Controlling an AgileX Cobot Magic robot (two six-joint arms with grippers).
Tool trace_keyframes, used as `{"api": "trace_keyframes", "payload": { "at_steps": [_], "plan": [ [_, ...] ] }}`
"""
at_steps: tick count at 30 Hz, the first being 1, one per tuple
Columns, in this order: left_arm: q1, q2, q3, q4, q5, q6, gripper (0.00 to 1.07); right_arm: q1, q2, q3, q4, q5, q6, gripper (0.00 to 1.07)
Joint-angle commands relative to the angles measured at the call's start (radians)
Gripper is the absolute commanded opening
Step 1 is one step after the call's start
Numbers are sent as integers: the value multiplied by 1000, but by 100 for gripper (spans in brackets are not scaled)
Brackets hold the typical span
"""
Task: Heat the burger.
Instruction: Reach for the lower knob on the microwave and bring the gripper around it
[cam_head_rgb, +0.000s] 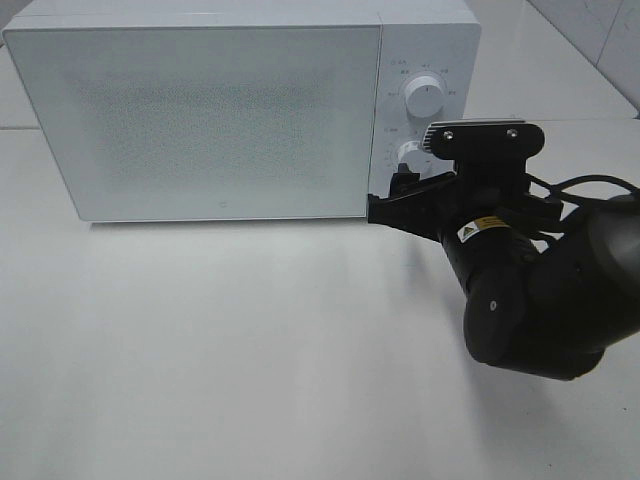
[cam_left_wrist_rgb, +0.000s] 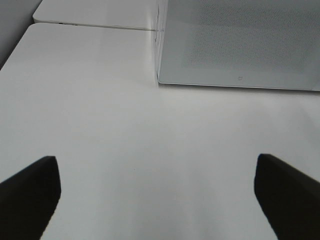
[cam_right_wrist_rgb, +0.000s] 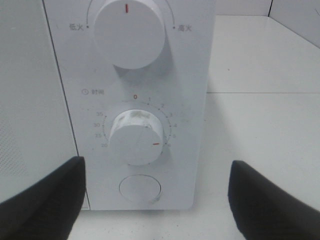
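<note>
The burger is out of view in every frame. A white microwave (cam_head_rgb: 200, 110) stands at the back of the table with its frosted door (cam_left_wrist_rgb: 240, 45) closed. My right gripper (cam_head_rgb: 402, 192) hovers just in front of the control panel, level with the lower timer knob (cam_right_wrist_rgb: 137, 137). Its black fingers (cam_right_wrist_rgb: 45, 200) are spread wide on either side of the knob, not touching it, so the right gripper (cam_right_wrist_rgb: 157, 200) is open. The knob's red mark points to the lower right. My left gripper (cam_left_wrist_rgb: 157, 200) is open over bare table, short of the microwave's front left corner.
Above the timer knob sits a larger power knob (cam_right_wrist_rgb: 129, 32), and below it a round door button (cam_right_wrist_rgb: 140, 188). The white tabletop (cam_head_rgb: 250, 350) stretches in front of the microwave. The right arm's black body (cam_head_rgb: 540, 300) fills the right side.
</note>
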Motion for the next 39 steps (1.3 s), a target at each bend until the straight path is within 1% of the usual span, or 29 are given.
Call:
{"api": "trace_keyframes", "payload": {
  "at_steps": [1,9,13,18,24,31,34,36,37,39],
  "plan": [
    [4,-22,5,-5,-7,-1,98,-13,39,-48,-19,-38,-13,76],
    [4,-22,5,-5,-7,-1,98,-36,84,-104,-56,-28,-28,76],
    [4,-22,5,-5,-7,-1,98,-47,120,-152,-78,-10,-45,76],
    [4,-22,5,-5,-7,-1,98,-60,145,-194,-77,8,-45,76],
    [4,-22,5,-5,-7,-1,98,-83,145,-219,-79,9,-45,76],
    [4,-22,5,-5,-7,-1,98,-92,147,-221,-81,20,-46,76],
    [4,-22,5,-5,-7,-1,98,-94,157,-230,-86,34,-46,74],
    [4,-22,5,-5,-7,-1,98,-94,168,-229,-92,36,-46,70],
    [4,-22,5,-5,-7,-1,98,-94,168,-229,-92,36,-46,70],
    [4,-22,5,-5,-7,-1,98,-93,168,-229,-92,25,-47,65]
  ]
}}
